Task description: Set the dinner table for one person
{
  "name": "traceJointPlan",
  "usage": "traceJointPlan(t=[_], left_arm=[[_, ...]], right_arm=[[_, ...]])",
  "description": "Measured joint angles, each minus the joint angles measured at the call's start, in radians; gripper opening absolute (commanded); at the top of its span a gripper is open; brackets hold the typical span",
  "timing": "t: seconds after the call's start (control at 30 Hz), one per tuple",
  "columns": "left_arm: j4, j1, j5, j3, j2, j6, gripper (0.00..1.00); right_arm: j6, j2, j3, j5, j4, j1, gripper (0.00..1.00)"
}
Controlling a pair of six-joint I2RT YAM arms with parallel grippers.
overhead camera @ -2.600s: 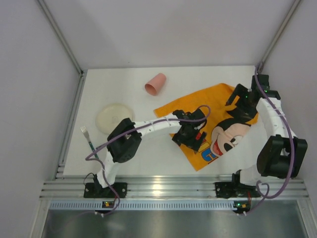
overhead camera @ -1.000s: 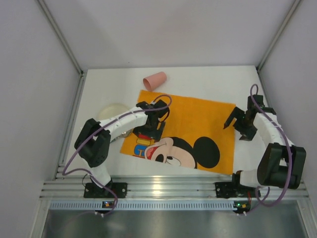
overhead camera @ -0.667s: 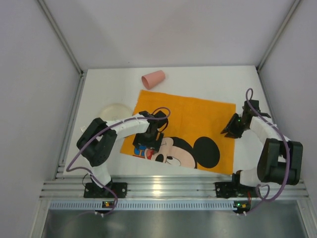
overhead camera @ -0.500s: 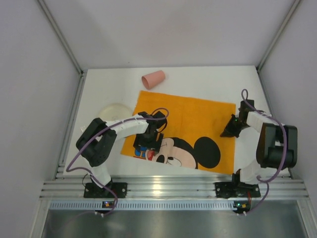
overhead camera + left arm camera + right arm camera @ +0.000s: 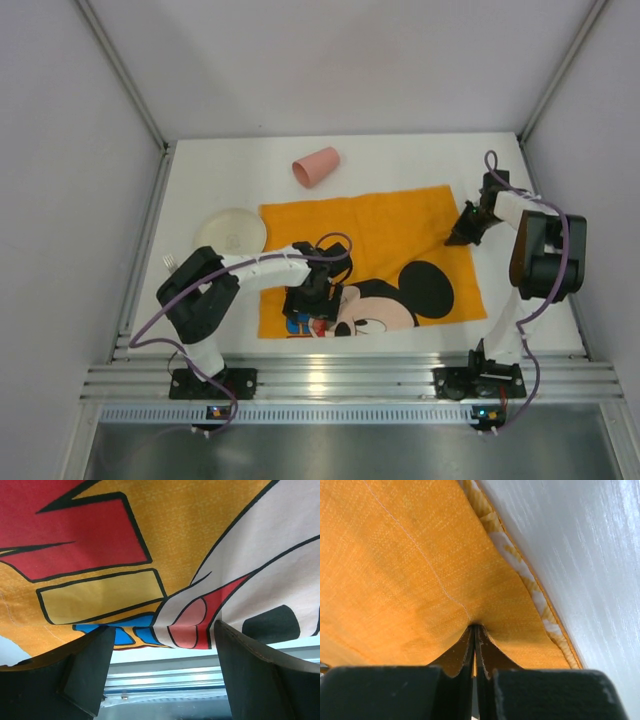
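The dinner table (image 5: 420, 160) is a white top with aluminium rails. An orange Mickey Mouse cloth (image 5: 380, 225) lies spread flat on it. My right gripper (image 5: 462, 236) sits at the cloth's right edge, shut on a pinch of the orange fabric (image 5: 410, 570); its jaws (image 5: 475, 630) meet with cloth between them. My left gripper (image 5: 312, 305) is low over the cloth's near left part, open. Its two fingers (image 5: 87, 672) stand wide apart with nothing between them, the printed cloth (image 5: 100, 590) just ahead.
A pink cup (image 5: 315, 167) lies on its side beyond the cloth's far edge. A cream plate (image 5: 231, 232) sits left of the cloth, with a fork (image 5: 170, 260) near it, partly hidden by the left arm. The near rail (image 5: 330, 378) runs along the front.
The right gripper shut on the cloth's right edge and pulled it toward the far side, turning the cloth. The left gripper slid nearer and rightward over the cloth, still open.
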Motion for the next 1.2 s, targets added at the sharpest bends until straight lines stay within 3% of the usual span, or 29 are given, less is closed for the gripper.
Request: traceJointPlan(t=[0.2, 0.5, 0.67, 0.8, 0.87, 0.9, 0.93, 0.97, 1.03, 1.2], left_arm=[[-0.075, -0.008, -0.076, 0.048, 0.003, -0.013, 0.87], [-0.219, 0.055, -0.193, 0.346, 0.035, 0.050, 0.88], [-0.255, 0.192, -0.220, 0.428, 0.009, 0.091, 0.89], [-0.250, 0.414, -0.232, 0.392, -0.094, 0.124, 0.89], [-0.246, 0.538, -0.237, 0.341, -0.172, 0.146, 0.89], [-0.244, 0.583, -0.241, 0.322, -0.200, 0.154, 0.89], [-0.243, 0.637, -0.241, 0.293, -0.238, 0.166, 0.89], [-0.242, 0.681, -0.240, 0.267, -0.268, 0.177, 0.89], [-0.228, 0.739, -0.231, 0.227, -0.303, 0.194, 0.89], [-0.163, 0.857, -0.191, 0.137, -0.301, 0.214, 0.88]], right_arm=[[0.014, -0.035, -0.046, 0.027, 0.019, 0.002, 0.00], [0.019, -0.108, -0.131, 0.058, -0.007, 0.003, 0.00], [0.007, -0.109, -0.123, 0.079, -0.052, 0.003, 0.00], [-0.006, -0.118, -0.122, 0.101, -0.099, 0.003, 0.00], [-0.010, -0.132, -0.122, 0.111, -0.135, 0.004, 0.23], [-0.012, -0.147, -0.122, 0.118, -0.157, 0.006, 0.41], [-0.013, -0.169, -0.122, 0.124, -0.176, 0.010, 0.73], [-0.012, -0.193, -0.122, 0.128, -0.193, 0.015, 0.82], [-0.024, -0.265, -0.110, 0.141, -0.243, 0.031, 0.92], [-0.026, -0.416, -0.014, 0.158, -0.325, 0.088, 0.96]])
